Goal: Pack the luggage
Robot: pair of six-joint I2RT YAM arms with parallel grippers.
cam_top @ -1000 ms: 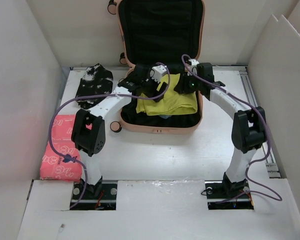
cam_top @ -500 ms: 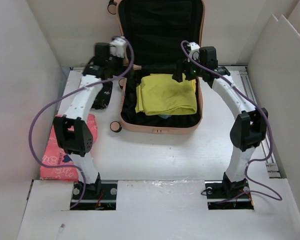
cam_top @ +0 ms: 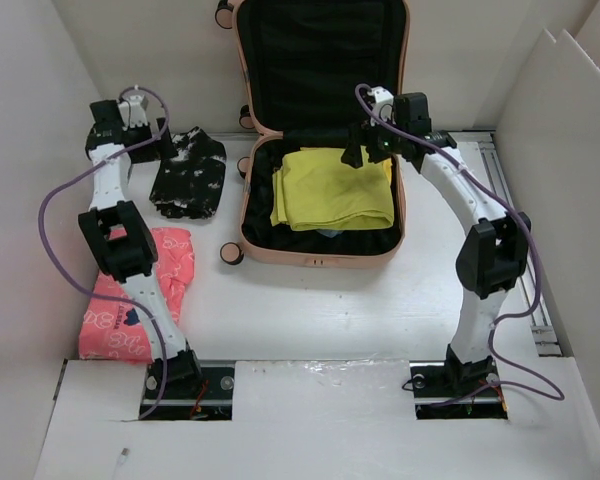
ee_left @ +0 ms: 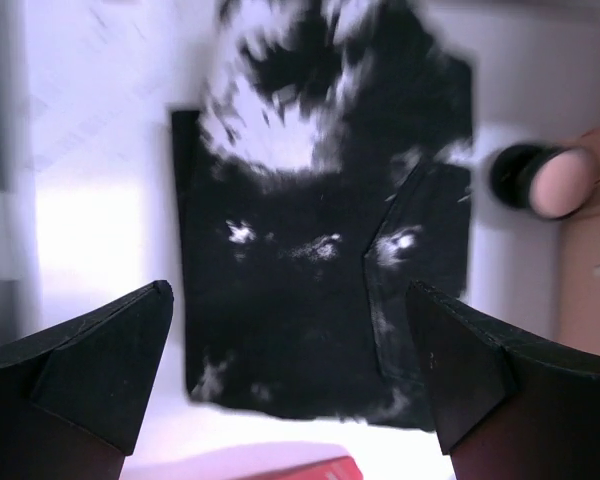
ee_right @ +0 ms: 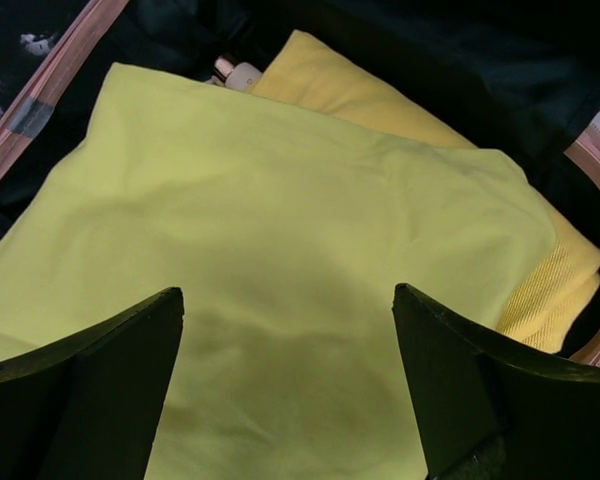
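Observation:
The peach-pink luggage lies open at the table's back, its black-lined lid propped against the wall. A folded yellow garment lies in its lower half, filling the right wrist view. My right gripper hovers open above that garment's far end, nothing between its fingers. A folded black garment with white print lies left of the suitcase. My left gripper is at the far left, open above that black garment, holding nothing. A black suitcase wheel shows at the right.
A folded pink garment with white print lies at the left, partly behind the left arm. White walls close in the table on the left, back and right. A metal rail runs along the right edge. Another wheel sticks out at the suitcase's near left corner.
Both grippers have let go of the yellow garment in the suitcase and opened. The left arm has swung out left to the black garment; the right gripper has lifted slightly.

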